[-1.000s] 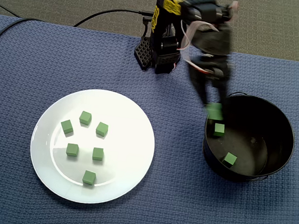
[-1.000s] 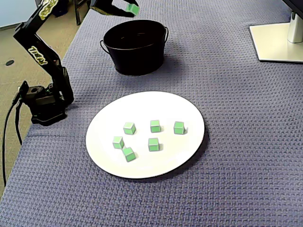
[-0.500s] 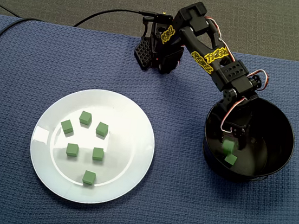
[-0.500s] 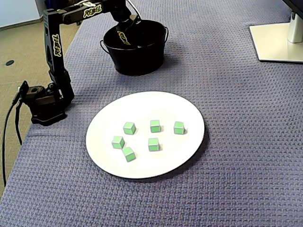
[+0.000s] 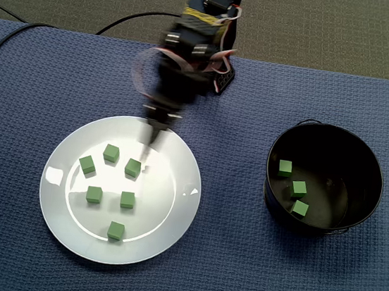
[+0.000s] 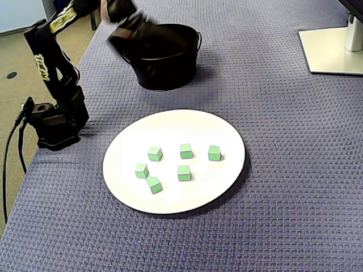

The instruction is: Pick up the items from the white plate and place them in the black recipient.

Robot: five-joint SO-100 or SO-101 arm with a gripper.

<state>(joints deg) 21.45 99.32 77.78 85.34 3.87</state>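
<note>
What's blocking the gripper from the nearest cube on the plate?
Nothing visible. The gripper, motion-blurred, is over the white plate; only bare plate lies between it and the nearest green cube.

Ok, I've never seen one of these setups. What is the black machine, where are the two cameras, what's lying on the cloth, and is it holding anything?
The black machine is a small tabletop robot arm with a two-finger gripper at its end. One fixed view looks straight down on the table. The other looks across it at an angle, with the arm's base at the left.

On the blue cloth sits a white plate holding six green cubes. Beside it is a black bucket with three more cubes of the same kind inside. A white stand base shows at the top right of the angled view.

The gripper hangs above the plate's upper edge in the top-down view and is blurred by motion. I see no cube in it, but I cannot tell whether it is open or shut.
</note>
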